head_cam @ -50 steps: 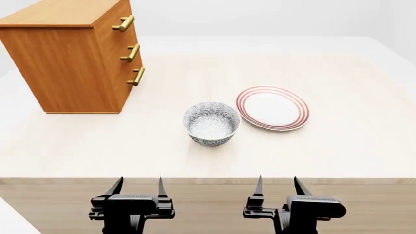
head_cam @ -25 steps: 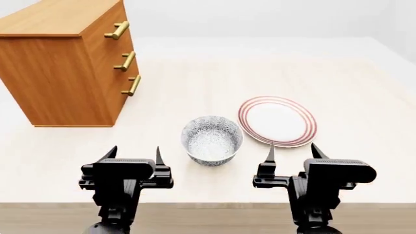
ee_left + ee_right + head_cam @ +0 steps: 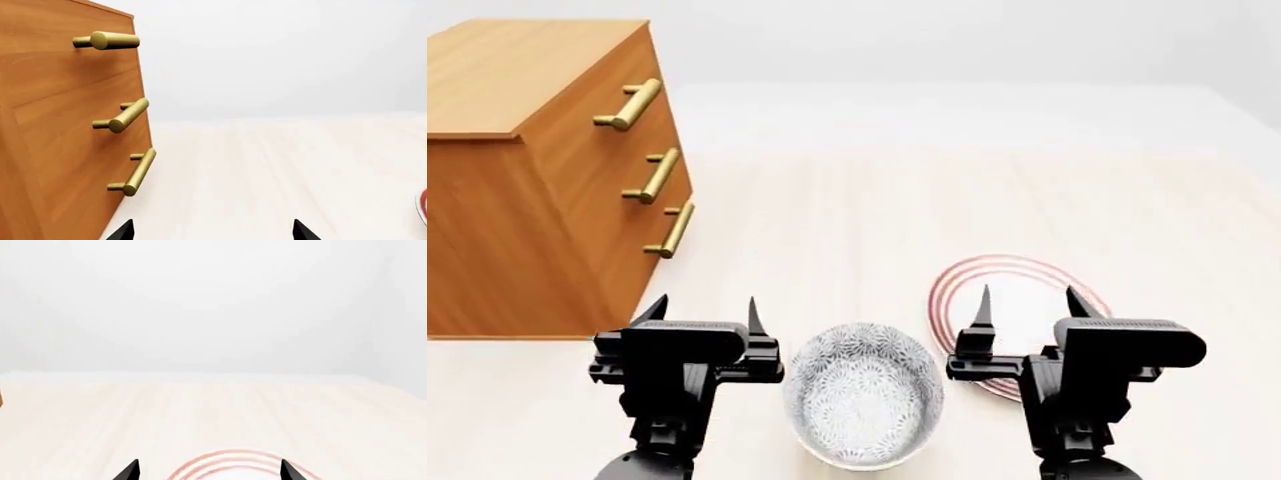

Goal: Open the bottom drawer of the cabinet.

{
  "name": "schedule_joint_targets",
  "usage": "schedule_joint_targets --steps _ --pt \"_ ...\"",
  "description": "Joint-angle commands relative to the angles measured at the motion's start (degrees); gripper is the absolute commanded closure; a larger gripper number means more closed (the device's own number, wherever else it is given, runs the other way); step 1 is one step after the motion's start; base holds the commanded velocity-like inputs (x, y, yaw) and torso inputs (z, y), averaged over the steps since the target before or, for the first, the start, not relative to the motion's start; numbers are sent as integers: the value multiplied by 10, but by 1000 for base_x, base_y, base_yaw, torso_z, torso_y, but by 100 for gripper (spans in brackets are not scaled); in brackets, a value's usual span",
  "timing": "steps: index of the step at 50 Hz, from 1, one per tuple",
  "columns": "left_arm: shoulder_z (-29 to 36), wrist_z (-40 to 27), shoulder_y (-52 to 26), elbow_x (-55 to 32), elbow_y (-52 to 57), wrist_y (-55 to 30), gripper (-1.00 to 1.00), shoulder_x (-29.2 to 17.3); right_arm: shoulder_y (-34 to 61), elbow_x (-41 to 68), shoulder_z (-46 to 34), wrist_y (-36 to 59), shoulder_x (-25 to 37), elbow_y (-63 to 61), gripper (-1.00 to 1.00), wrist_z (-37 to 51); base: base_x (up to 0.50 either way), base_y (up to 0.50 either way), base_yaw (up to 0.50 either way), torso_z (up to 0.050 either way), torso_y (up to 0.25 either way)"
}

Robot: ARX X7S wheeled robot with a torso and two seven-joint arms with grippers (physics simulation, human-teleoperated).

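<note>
My left hand (image 3: 703,312) hangs wide and empty short of the cabinet (image 3: 521,180); the bottom drawer (image 3: 654,262) looks rigid, so I'd grip its slick handle (image 3: 671,231) mid-bar.

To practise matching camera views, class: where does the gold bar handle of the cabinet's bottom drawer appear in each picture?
Head view: gold bar handle, left of centre, lowest of three.
Left wrist view: lower left, above the left jaw tip.
Right wrist view: not in it.
Shared landmark: pale wooden table, seen in all three views.
</note>
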Motion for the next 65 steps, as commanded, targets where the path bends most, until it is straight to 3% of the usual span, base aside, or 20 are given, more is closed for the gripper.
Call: schedule_joint_targets --steps 1,14,25,31,35,42,43,50,57,58,61,65 --pt "5 -7 0 -3 -8 7 -100 -6 -3 7 -1 -7 3 6 -100 3 500 0 0 0 0" --pt "9 -15 2 -5 -9 14 -100 -12 -5 17 -3 -15 6 12 -100 5 500 0 0 0 1" --pt "11 -23 -2 -10 -7 6 -100 -14 0 18 -6 -16 11 15 -100 12 0 0 0 0 0" --pt "4 -55 -32 -8 8 -76 -100 -5 2 19 -7 -13 13 10 -100 16 0 0 0 0 0" --pt "4 -25 -62 -40 32 -146 -100 -20 0 21 -6 -13 14 8 -100 19 0 0 0 0 0" --pt "102 -80 -119 100 -3 -121 -100 -78 -2 25 -8 -18 17 10 -100 23 0 0 0 0 0" --pt "140 -110 -139 159 -31 -164 -100 -86 -3 25 -8 -20 17 12 -100 23 0 0 0 0 0" --pt "170 -61 -173 144 -98 -167 -100 -96 -5 27 -11 -23 19 14 -100 25 0 0 0 0 0" --pt "262 -93 -229 240 -170 -137 -100 -117 -3 29 -14 -25 20 19 -100 28 0 0 0 0 0" --pt "275 -77 -247 250 -184 -179 -100 -110 -2 29 -14 -25 19 20 -100 28 0 0 0 0 0" --pt "287 -74 -269 262 -209 -197 -100 -103 -1 30 -16 -26 20 21 -100 29 0 0 0 0 0" --pt "306 -35 -304 243 -269 -181 -100 -96 0 31 -16 -27 21 22 -100 30 0 0 0 0 0"
